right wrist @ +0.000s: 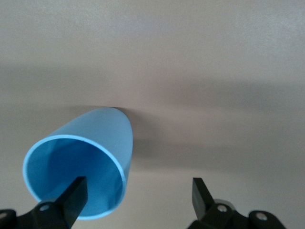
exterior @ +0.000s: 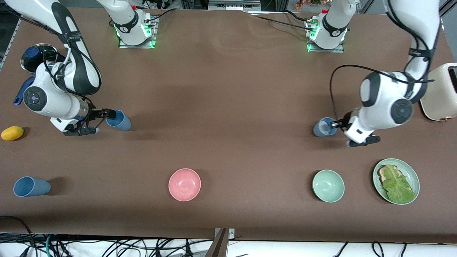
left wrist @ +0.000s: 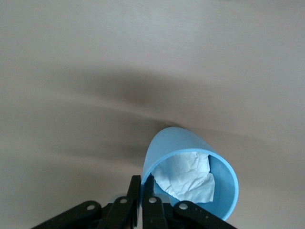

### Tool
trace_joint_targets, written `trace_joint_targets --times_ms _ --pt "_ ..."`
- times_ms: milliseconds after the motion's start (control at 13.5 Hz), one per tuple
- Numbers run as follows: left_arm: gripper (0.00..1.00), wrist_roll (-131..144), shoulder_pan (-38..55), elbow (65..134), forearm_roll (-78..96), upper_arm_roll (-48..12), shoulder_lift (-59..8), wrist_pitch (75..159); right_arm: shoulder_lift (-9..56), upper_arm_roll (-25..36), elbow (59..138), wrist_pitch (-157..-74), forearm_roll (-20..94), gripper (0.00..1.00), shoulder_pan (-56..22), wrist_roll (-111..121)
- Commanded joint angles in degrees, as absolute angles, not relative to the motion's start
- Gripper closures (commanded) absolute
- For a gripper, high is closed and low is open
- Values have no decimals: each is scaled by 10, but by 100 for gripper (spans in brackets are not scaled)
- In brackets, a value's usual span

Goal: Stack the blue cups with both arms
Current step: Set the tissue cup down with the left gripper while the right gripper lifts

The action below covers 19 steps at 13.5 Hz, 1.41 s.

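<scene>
Right arm's end of the table: the right gripper (exterior: pixel 98 121) is well above the table beside the mid-blue cup (exterior: pixel 119 120), which stands upright. Its fingers are spread wide. The right wrist view shows one finger (right wrist: pixel 71 198) inside the cup's mouth, at the rim, and the other finger (right wrist: pixel 201 193) well clear of the wall, over bare table. Judgement: the hand is placed to pinch the rim wall, one finger inside and one outside, and the pinch is not yet made. The cup (right wrist: pixel 83 164) is empty.

A third blue cup (exterior: pixel 31 186) stands apart near the front edge, untouched. A pink bowl (exterior: pixel 184 184) and a mint-green bowl (exterior: pixel 328 186) sit along the same front row, clear of both hands.

Left arm's end: the left gripper (exterior: pixel 337 124) is at the rim of the slate-blue cup (exterior: pixel 324 127). The left wrist view shows its fingers (left wrist: pixel 135 193) pressed together on the cup wall, one inside and one outside. That cup (left wrist: pixel 190 174) holds crumpled white paper (left wrist: pixel 186 176). Judgement: this rim grip leaves the cup's base and body free, suiting a lift and carry. The paper inside would obstruct nesting if this cup is the receiver.
</scene>
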<state>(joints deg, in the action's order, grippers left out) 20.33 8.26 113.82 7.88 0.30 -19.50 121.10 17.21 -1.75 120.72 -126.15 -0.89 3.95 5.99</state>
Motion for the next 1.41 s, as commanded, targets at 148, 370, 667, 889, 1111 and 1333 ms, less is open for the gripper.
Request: trace_joint_targets --times_ms 148,370,667,889,1111,1333 --pt "100 458 213 1075 87 -18 -217 1196 174 -19 1215 -1269 -7 31 45 70" --pt "100 546 289 1007 89 -18 -280 1202 175 -19 1215 -1266 -6 59 45 69" --pt "100 581 330 971 88 -18 -327 1245 177 -20 1214 -1263 -6 87 45 68" --pt "1 574 325 971 86 -18 -324 1244 177 -20 1211 -1261 -6 96 45 66" --pt "0 573 302 957 74 -4 -310 1225 175 -21 1195 -1245 -6 100 44 65" --pt "0 524 256 898 72 -3 -306 1117 176 -24 1133 -1163 -6 100 39 62"
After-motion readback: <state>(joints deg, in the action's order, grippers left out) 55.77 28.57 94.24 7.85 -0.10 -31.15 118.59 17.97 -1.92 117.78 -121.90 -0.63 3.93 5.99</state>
